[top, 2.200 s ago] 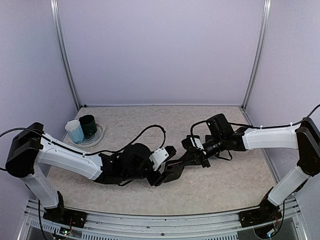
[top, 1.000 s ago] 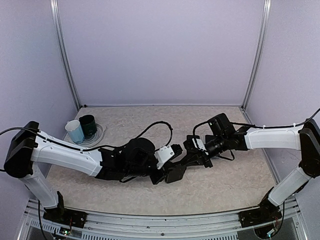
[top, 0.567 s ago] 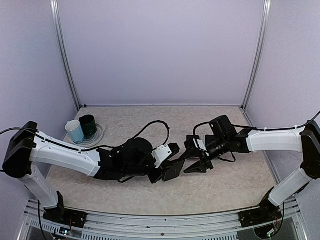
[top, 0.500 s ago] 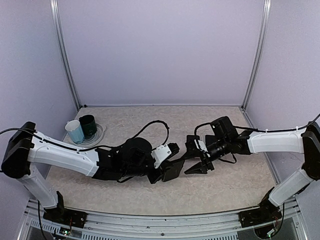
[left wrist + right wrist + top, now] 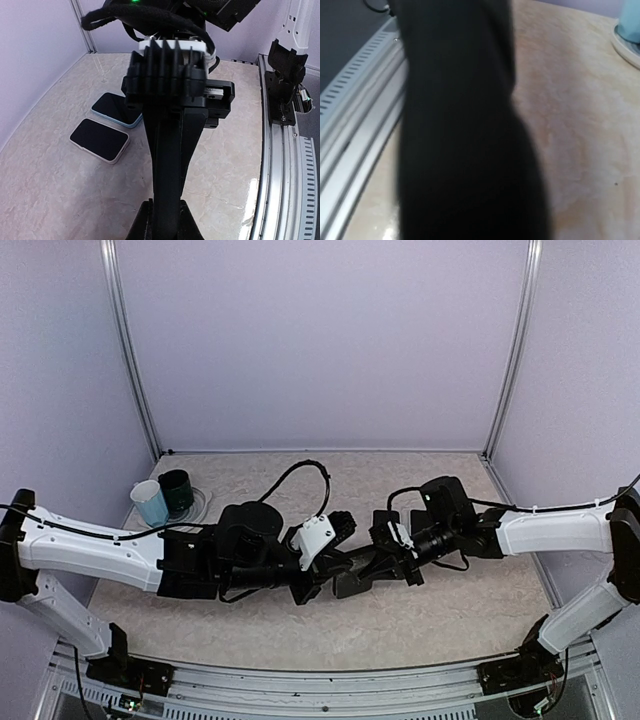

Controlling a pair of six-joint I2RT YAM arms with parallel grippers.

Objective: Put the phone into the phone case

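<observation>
Left fingers (image 5: 144, 226) and right fingers (image 5: 390, 565) both clamp one dark slab (image 5: 170, 160) off the tabletop (image 5: 60, 190), so any uneven pull may twist it loose and drop it

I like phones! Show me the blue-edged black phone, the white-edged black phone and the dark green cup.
Blue-edged black phone (image 5: 117, 109): left wrist view, screen middle.
White-edged black phone (image 5: 99, 139): left wrist view, screen middle.
Dark green cup (image 5: 177, 498): top view, side wall.
</observation>
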